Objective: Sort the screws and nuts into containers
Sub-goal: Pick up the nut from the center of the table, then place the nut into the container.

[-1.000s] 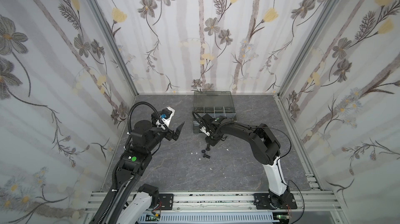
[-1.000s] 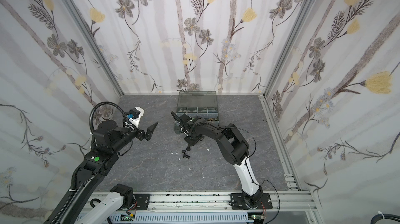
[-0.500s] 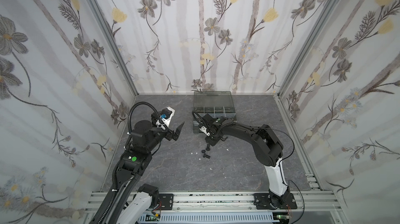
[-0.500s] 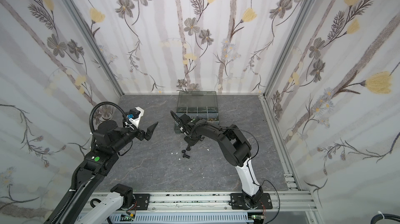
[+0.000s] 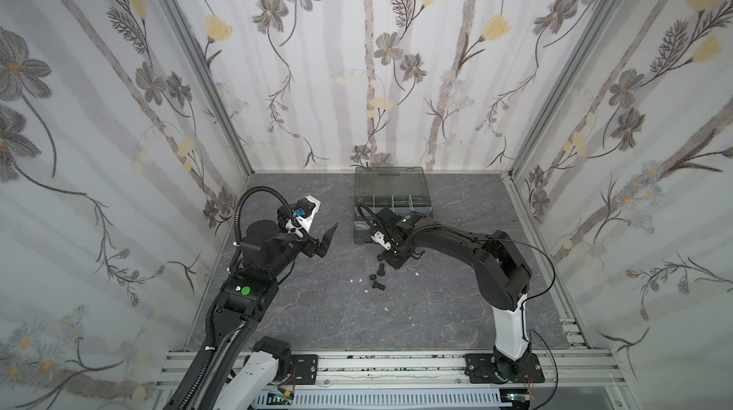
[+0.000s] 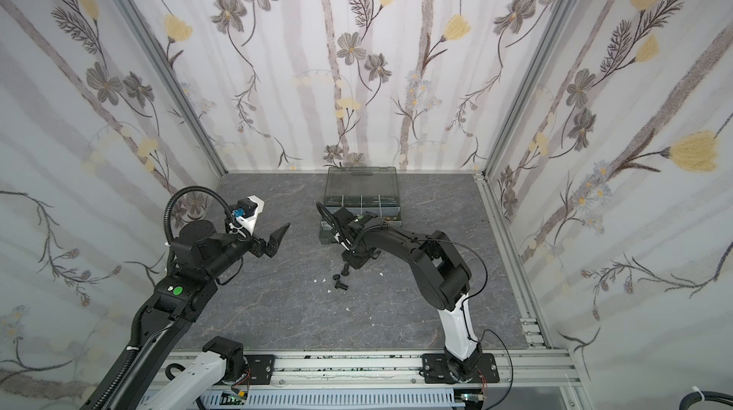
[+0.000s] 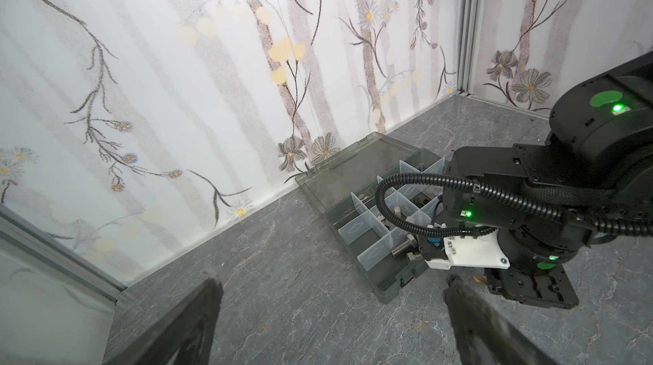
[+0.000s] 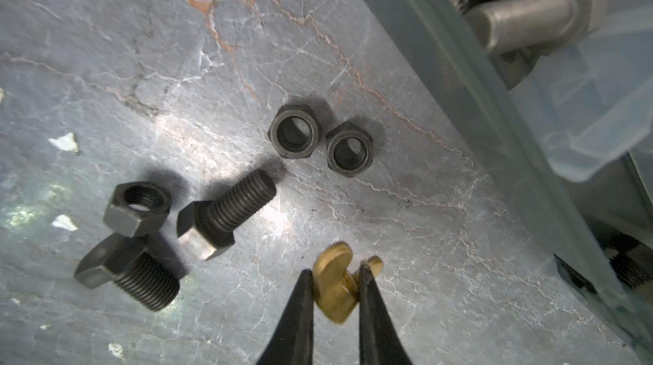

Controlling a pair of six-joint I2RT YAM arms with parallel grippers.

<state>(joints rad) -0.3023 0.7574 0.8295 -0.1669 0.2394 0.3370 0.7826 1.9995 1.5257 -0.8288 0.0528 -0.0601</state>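
**Status: sorting partly complete.**

1. Check the right gripper [image 8: 335, 292]. Its two fingers are clamped on a brass wing nut [image 8: 332, 264], one against each side of the nut's body. The nut sits at the table [image 8: 406, 204], just on the near side of the organizer case [image 7: 388, 289]. You cannot tell from the right wrist view whether it has cleared the surface.

2. Check the left gripper [image 7: 334, 280]. Its jaws stand wide apart and hold nothing. It hangs over the left part of the table, well apart from the case and from the loose parts.

3. Note what is done. The case stands at the far middle of the table, with its lid laid back toward the far wall. Several compartments [image 7: 353, 236] already hold parts, among them a silver bolt [image 7: 403, 249] at the near end. Some contents are hidden behind the right arm.

4. Note what is left. Three black nuts [image 8: 293, 132] and two black screws [image 8: 226, 211] lie loose on the table near the held nut; one nut touches a screw. Expect one trip for the wing nut and, judging by this count, five more. Leave the white flecks [image 8: 65, 141] alone.
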